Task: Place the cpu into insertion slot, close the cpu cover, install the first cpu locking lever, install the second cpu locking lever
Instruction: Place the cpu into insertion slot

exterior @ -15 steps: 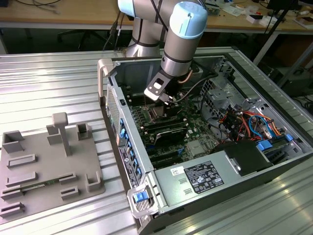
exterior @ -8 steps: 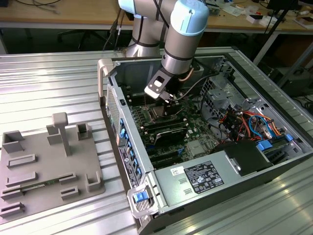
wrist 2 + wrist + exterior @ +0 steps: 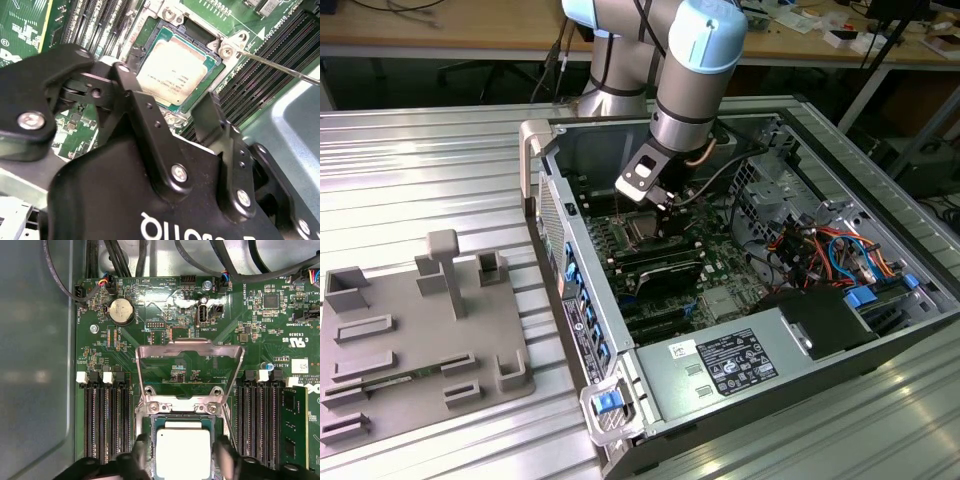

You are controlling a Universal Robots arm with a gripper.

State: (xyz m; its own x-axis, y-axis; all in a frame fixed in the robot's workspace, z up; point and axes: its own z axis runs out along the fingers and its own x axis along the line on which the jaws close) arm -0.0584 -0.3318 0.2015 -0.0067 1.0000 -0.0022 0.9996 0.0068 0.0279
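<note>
While the exterior view gives you the gripper (image 3: 663, 200) low inside the case (image 3: 552, 215), the first wrist view adds its fingers (image 3: 141, 455) spread apart, flanking the cpu (image 3: 183, 452). You find the cpu seated in the slot (image 3: 197, 31), the cover (image 3: 189, 346) standing open.

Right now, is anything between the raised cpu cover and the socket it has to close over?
Yes. The hand straddles the cpu lying in the insertion slot, its fingers either side of it, probably in the swing path of the raised cpu cover.
</note>
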